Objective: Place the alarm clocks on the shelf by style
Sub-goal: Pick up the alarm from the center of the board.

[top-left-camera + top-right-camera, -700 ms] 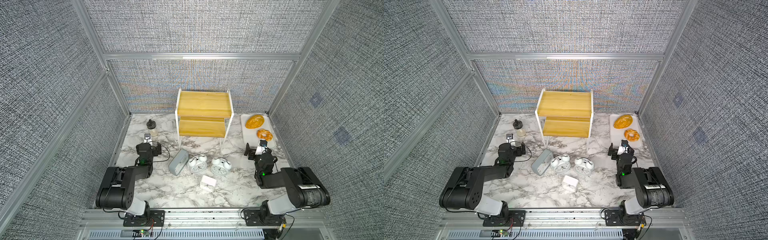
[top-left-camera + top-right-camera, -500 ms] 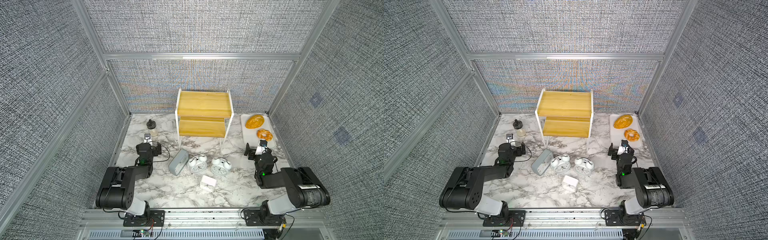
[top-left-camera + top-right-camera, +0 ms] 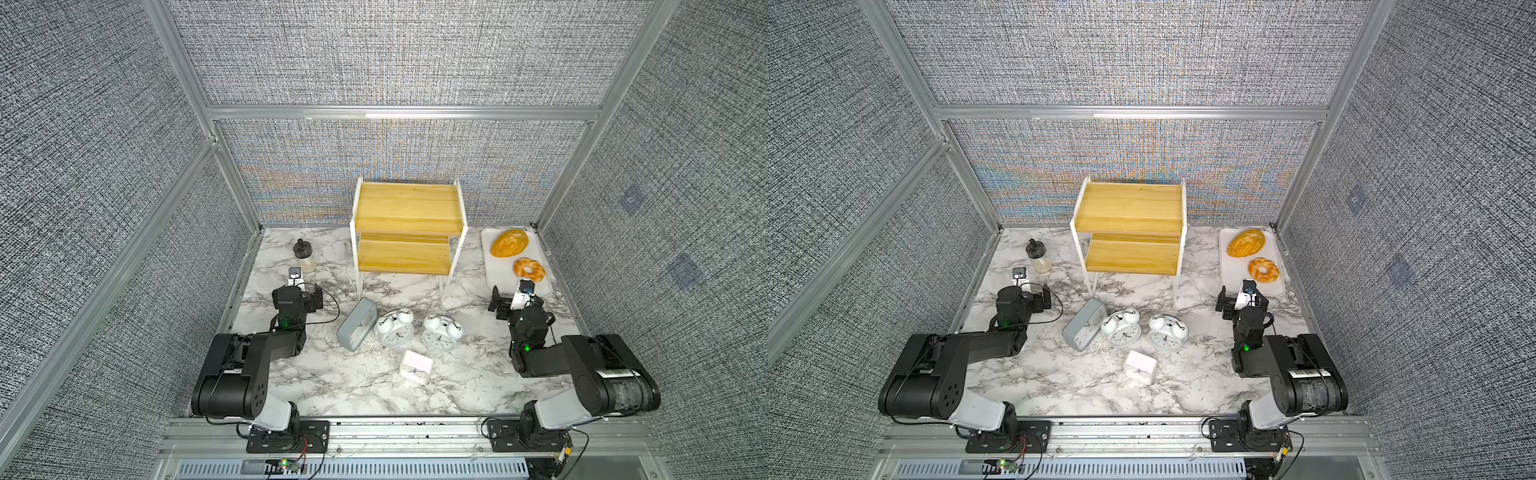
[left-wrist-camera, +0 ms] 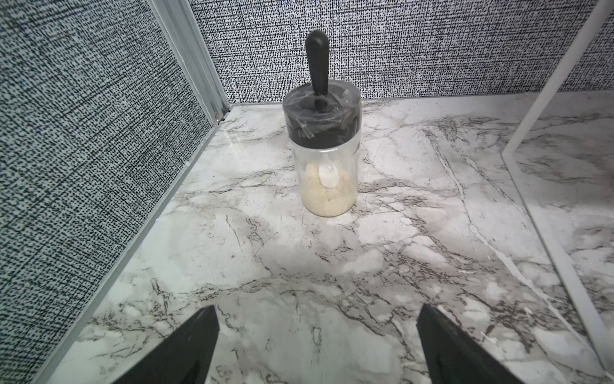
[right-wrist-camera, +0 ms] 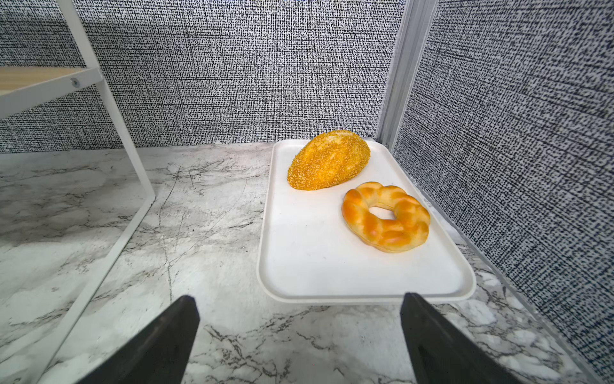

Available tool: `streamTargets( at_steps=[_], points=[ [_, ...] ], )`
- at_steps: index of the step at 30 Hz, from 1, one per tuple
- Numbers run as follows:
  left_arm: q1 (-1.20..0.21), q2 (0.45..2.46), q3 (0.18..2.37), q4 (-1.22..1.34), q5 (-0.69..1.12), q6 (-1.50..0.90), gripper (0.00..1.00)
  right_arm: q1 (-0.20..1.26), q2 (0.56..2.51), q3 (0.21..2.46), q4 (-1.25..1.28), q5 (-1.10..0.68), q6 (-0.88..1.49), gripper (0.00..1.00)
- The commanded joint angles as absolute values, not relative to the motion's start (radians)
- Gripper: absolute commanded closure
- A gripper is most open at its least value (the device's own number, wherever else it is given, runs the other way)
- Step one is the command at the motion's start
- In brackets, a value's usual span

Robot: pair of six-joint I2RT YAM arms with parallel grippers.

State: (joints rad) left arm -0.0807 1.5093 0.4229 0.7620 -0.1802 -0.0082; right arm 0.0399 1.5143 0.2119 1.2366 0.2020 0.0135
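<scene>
Here, two round twin-bell alarm clocks (image 3: 395, 330) (image 3: 439, 336), one grey-blue rectangular clock (image 3: 357, 324) beside them and one small white clock (image 3: 415, 367) nearer the front, four in all, sit on the surface (image 3: 332, 382) before the two-tier shelf (image 3: 407, 210). Both arms (image 3: 266, 349) (image 3: 573, 361) lie folded low at either side; the left claw (image 4: 315, 309) and right claw (image 5: 298, 297) each gape wide, holding nothing.
</scene>
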Motion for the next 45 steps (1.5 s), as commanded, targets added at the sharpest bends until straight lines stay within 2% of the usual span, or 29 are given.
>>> streamTargets(
  at_steps=[1,7,11,14,19,22,31,38,42,45],
  points=[
    [-0.080,1.485,0.418,0.763,-0.183,-0.014,0.01,0.041,1.499,0.225,1.231,0.218,0.025,0.01],
    [-0.079,1.306,0.395,0.635,-0.252,-0.053,0.01,0.037,1.410,0.260,1.080,0.292,0.056,0.01],
    [-0.079,1.173,0.435,0.421,-0.307,-0.087,0.03,0.035,1.344,0.329,0.877,0.315,0.093,0.01],
    [-0.080,1.097,0.449,0.354,-0.304,-0.121,0.03,0.033,1.301,0.381,0.750,0.312,0.132,0.01],
    [-0.079,0.999,0.595,0.059,-0.230,-0.242,0.01,0.033,1.198,0.466,0.519,0.220,0.192,0.01],
    [-0.090,0.978,0.676,-0.076,-0.124,-0.290,0.01,0.036,1.136,0.484,0.433,0.132,0.206,0.01],
    [-0.249,0.940,0.774,-0.233,0.256,-0.290,0.01,0.084,1.022,0.546,0.209,-0.089,0.159,0.01],
    [-0.414,0.976,0.827,-0.313,0.462,-0.207,0.01,0.159,1.002,0.597,0.075,-0.126,0.140,0.01],
    [-0.503,1.017,0.833,-0.311,0.475,-0.124,0.01,0.176,0.976,0.595,0.047,-0.117,0.143,0.01],
    [-0.573,1.084,0.871,-0.344,0.444,-0.059,0.05,0.180,0.951,0.586,0.043,-0.100,0.147,0.01]
  ],
)
